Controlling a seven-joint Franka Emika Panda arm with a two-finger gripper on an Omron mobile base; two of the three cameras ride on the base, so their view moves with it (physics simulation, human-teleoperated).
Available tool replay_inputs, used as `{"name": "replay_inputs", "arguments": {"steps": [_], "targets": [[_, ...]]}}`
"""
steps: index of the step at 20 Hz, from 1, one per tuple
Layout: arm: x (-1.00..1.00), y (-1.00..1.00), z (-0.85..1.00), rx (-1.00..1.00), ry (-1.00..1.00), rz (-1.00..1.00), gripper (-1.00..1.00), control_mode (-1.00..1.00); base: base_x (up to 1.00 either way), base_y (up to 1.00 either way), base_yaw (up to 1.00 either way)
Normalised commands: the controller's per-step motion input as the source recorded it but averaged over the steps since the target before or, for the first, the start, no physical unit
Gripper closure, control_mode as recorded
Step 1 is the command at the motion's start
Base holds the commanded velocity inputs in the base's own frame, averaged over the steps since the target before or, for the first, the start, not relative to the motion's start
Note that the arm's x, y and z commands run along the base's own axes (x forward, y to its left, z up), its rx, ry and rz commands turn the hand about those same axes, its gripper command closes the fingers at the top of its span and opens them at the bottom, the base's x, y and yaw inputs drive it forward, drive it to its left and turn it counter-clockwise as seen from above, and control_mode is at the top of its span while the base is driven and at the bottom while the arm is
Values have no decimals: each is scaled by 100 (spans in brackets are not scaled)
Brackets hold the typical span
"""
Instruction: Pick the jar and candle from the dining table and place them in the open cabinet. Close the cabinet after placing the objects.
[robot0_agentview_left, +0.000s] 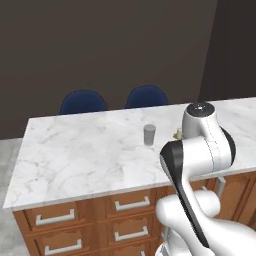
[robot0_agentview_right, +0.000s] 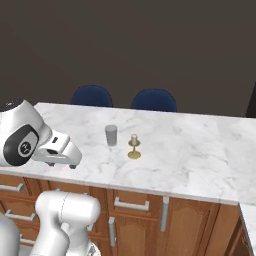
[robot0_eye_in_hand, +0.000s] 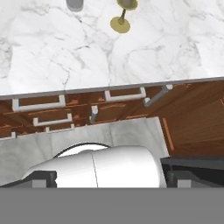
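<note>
The grey translucent jar (robot0_agentview_right: 111, 135) stands upright near the middle of the dining table (robot0_agentview_right: 200, 160). The cream candle (robot0_agentview_right: 134, 146) on its brass holder is just right of it, a small gap between them. From the left base view the jar (robot0_agentview_left: 149, 135) shows whole, while my arm hides most of the candle (robot0_agentview_left: 177, 133). My gripper (robot0_eye_in_hand: 111, 178) hangs in front of the table's near edge, well short of both objects. It is open, with nothing between its fingertips (robot0_eye_in_hand: 43, 178). At the top of the hand view are the jar's base (robot0_eye_in_hand: 75, 4) and the candle holder's base (robot0_eye_in_hand: 120, 24). The cabinet is out of view.
Two blue chairs (robot0_agentview_right: 92, 96) (robot0_agentview_right: 154, 100) stand behind the table against a dark wall. Brown drawers with silver bar handles (robot0_agentview_left: 132, 204) run under the marble top. My white arm (robot0_agentview_left: 200, 150) rises in front of the table's right part. Grey floor (robot0_eye_in_hand: 131, 133) lies below.
</note>
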Motion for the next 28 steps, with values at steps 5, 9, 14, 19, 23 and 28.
{"name": "replay_inputs", "arguments": {"steps": [5, 9, 14, 19, 23, 28], "targets": [[0, 0, 0, 0, 0, 0, -100, 100, 28, -3, 5], [0, 0, 0, 0, 0, 0, -100, 100, 29, -3, 5], [0, 0, 0, 0, 0, 0, -100, 100, 33, -3, 4], [0, 0, 0, 0, 0, 0, -100, 100, 34, -3, 4], [0, 0, 0, 0, 0, 0, -100, 100, 34, -3, 4], [0, 0, 0, 0, 0, 0, -100, 100, 22, -2, 4]]}}
